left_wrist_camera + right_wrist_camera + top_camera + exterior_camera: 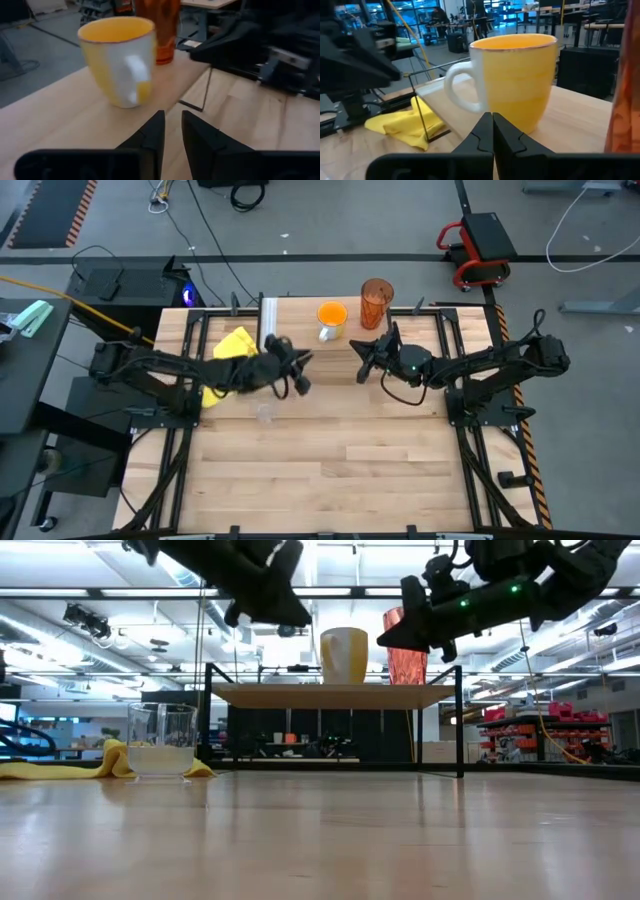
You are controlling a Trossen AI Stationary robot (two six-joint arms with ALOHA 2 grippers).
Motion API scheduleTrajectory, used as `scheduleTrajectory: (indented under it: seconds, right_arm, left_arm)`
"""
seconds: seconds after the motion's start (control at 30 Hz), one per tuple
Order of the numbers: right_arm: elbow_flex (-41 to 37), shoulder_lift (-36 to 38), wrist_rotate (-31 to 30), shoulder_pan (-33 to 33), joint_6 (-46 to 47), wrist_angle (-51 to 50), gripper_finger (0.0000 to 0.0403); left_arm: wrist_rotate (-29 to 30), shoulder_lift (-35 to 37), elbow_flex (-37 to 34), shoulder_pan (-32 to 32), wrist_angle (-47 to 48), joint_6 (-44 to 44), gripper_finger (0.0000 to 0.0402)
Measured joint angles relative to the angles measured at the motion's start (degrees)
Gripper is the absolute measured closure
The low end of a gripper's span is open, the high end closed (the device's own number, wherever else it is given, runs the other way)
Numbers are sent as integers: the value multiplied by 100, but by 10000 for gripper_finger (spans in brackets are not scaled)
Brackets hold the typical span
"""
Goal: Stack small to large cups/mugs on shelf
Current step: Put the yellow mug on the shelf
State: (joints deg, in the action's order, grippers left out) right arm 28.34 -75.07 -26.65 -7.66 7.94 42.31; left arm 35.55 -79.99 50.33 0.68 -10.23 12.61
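While the glass stands on the bench just near of the left hand, nearly clenched and empty, the right hand is clenched, empty, farther away.

You won't find any readable text, label, brand, number or sign in these views: the mug, tumbler and shelf you're working with carry no lettering.

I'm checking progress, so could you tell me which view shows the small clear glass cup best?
The low view: the glass cup stands unobstructed on the tabletop beside the yellow cloth. The high view shows only a faint outline; neither wrist view shows it.
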Motion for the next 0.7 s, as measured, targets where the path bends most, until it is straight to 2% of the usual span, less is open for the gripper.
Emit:
scheduleTrajectory:
  seconds: [0.17,0.37,0.53,0.7]
  right_arm:
    - [165,0,193,-137,-15,-100,401]
    - [585,0,230,-293,-180,-615,402]
    - [693,-26,340,-576,-149,-945,402]
    - [697,-267,546,-699,-149,-728,402]
  left_arm:
    - [-434,0,0,-630,100,52,340]
    - [-1220,-66,-9,-1190,110,112,347]
    - [-1687,-132,-9,-1499,46,148,343]
    - [-1958,-225,-7,-1652,-278,130,340]
